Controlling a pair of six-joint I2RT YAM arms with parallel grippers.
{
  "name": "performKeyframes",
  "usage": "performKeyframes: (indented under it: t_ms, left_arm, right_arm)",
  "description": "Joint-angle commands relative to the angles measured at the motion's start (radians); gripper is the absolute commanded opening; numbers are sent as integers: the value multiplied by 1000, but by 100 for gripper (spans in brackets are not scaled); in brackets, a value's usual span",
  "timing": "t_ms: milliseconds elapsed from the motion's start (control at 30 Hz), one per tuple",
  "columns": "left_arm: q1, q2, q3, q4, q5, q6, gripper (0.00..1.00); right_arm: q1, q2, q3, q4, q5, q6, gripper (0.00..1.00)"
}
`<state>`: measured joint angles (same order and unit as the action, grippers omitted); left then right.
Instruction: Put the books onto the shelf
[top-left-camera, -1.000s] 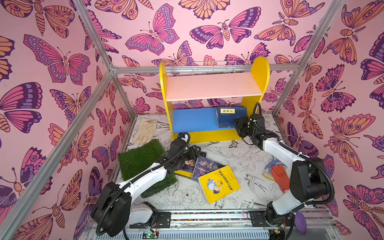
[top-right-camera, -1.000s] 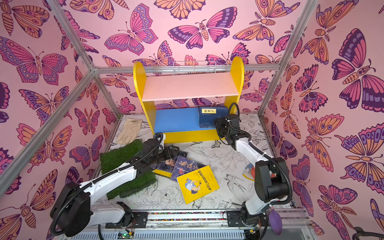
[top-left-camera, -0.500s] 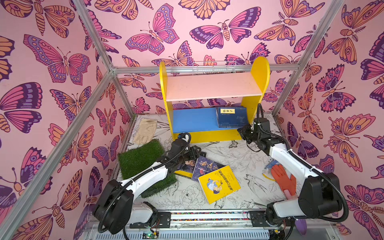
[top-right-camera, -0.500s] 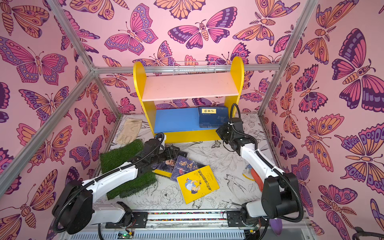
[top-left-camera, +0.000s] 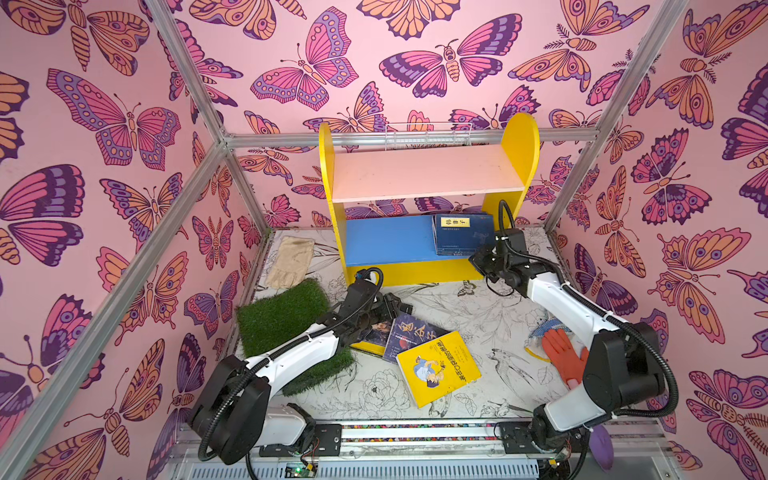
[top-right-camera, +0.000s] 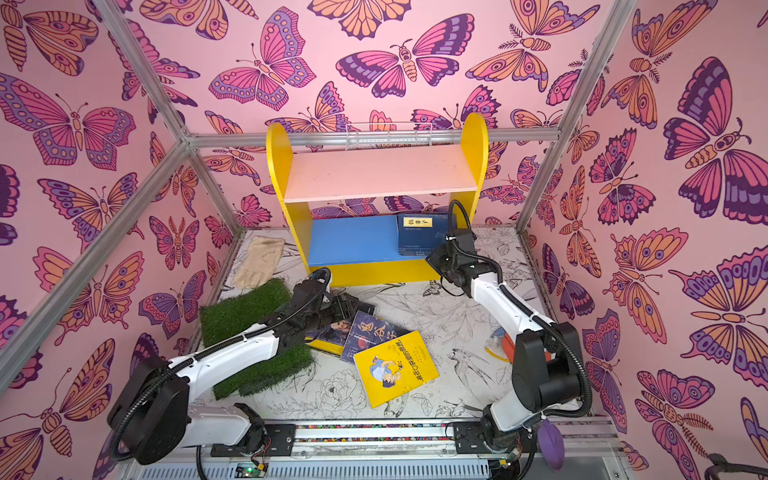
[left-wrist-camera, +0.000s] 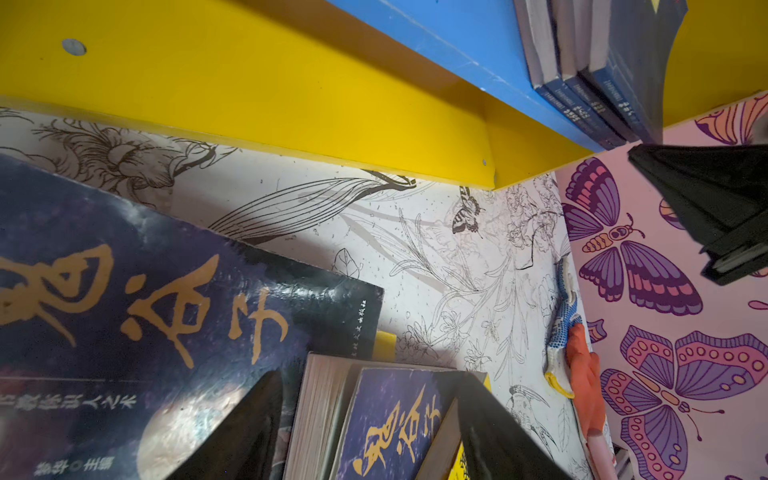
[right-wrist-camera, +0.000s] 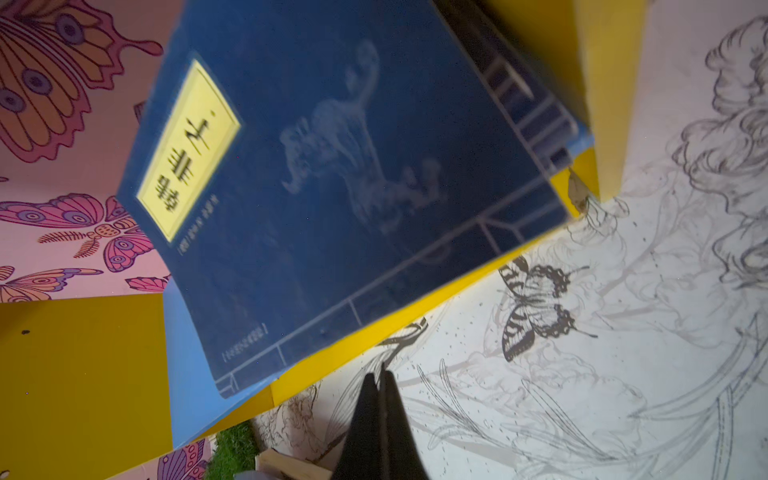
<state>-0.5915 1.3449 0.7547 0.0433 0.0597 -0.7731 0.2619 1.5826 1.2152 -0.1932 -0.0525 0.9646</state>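
While your left gripper (left-wrist-camera: 368, 386) stands wide around a dark book (left-wrist-camera: 390, 419) in the counter (top-left-camera: 478, 316) pile, grip unclear | step: pickup, by my read | navy books (top-left-camera: 461, 235) sit low on the shelf (top-left-camera: 415, 274) | right gripper (right-wrist-camera: 380, 399) pinched shut, empty, just in front | next: secure hold, lift clear, carry shelfward.

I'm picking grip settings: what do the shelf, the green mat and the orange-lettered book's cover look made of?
Shelf: probably painted or laminated board, smooth with a slight sheen; flat panels, a plugged screw hole. Green mat: artificial turf, likely plastic; dense upright blades. Orange-lettered book: paper, glossy laminated cover; glare patches and pale scuffs.
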Motion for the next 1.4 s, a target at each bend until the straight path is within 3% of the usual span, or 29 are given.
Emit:
performKeyframes:
  t_ms: [0, 700, 1133, 1367]
  left_arm:
    - [-4, -4, -4, -34, -30, -8, 69]
    - [-5, 7, -4, -38, -32, 3, 68]
    - [-6, 9, 4, -39, -5, 34, 68]
    - [-9, 19, 17, -51, 23, 91, 68]
  right_arm:
    - [2, 45, 67, -35, 44, -37, 0]
    - [-16, 46, 81, -42, 124, -56, 0]
    - [-27, 17, 10, 112, 177, -51, 0]
    - [-33, -4, 10, 153, 147, -162, 6]
